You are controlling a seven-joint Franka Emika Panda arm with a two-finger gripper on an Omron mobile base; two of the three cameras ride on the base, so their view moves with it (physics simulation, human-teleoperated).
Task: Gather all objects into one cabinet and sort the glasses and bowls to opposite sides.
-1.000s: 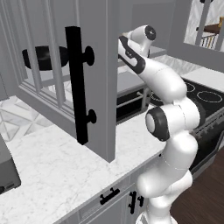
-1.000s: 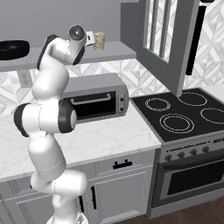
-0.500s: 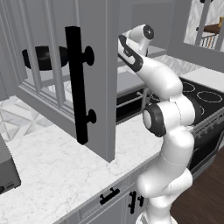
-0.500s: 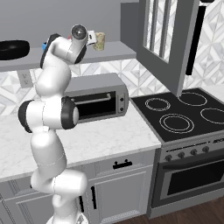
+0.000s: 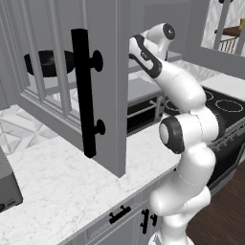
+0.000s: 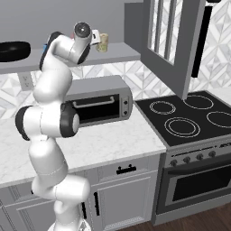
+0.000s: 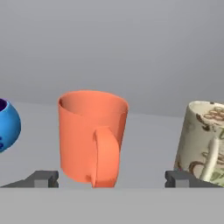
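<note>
Orange mug [image 7: 92, 138]: upright on cabinet shelf [image 7: 148, 144], handle near, between open claw [image 7: 111, 179] tips; blue bowl [image 7: 8, 124] left, beige cup [image 7: 203, 142] right.

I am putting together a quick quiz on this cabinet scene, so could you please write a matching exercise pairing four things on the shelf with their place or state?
Things:
1. orange mug
2. pale cup
3. blue bowl
4. black bowl

Descriptions:
A. at the far left end of the shelf in the right base view
B. upright between the open fingertips in the hand view, handle toward the camera
C. cut off by the left edge of the hand view
D. printed with brownish marks, at the right of the hand view

Pairs: 1-B, 2-D, 3-C, 4-A
</note>
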